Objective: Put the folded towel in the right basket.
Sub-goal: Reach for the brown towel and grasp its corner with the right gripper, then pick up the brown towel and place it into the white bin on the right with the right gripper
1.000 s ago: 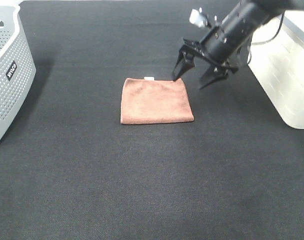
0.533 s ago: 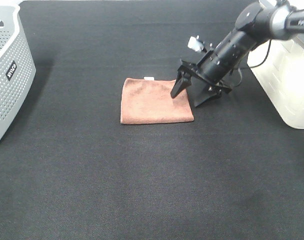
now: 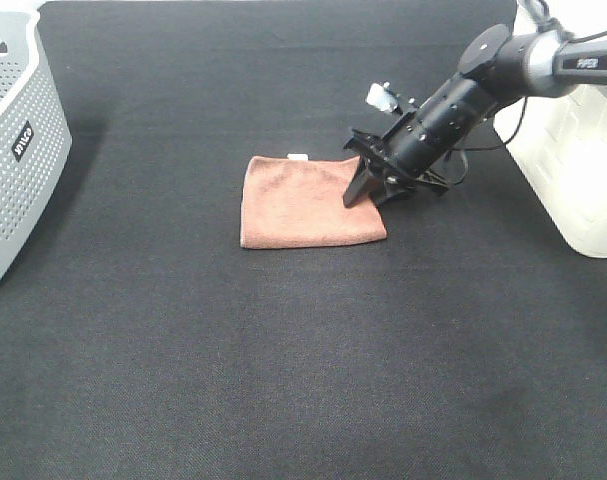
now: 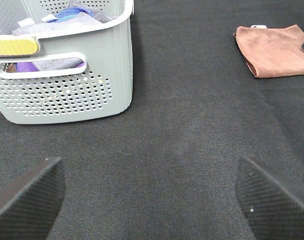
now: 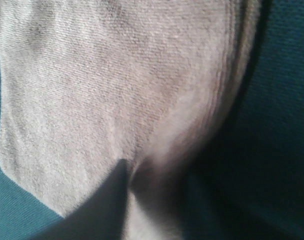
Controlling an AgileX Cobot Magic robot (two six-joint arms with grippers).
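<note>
The folded brown towel (image 3: 303, 202) lies flat on the black table, left of my right gripper (image 3: 371, 194). That gripper is low at the towel's right edge, jaws apart, one finger (image 3: 354, 187) pressing on the cloth and the other just off the edge. The right wrist view is filled by the towel (image 5: 116, 85), with one dark finger (image 5: 109, 205) on it. The white right basket (image 3: 583, 170) stands at the right edge. My left gripper (image 4: 152, 200) is open and empty over bare table; the towel (image 4: 274, 50) lies far from it.
A grey perforated basket (image 3: 13, 150) with clothes in it stands at the left edge, also in the left wrist view (image 4: 66, 85). The black tabletop (image 3: 303, 360) spreads between the baskets. A cable hangs behind the right arm.
My right gripper has come down from above the towel's far right corner onto its right edge, and its fingers have drawn closer together. The towel's edge is slightly puckered there.
</note>
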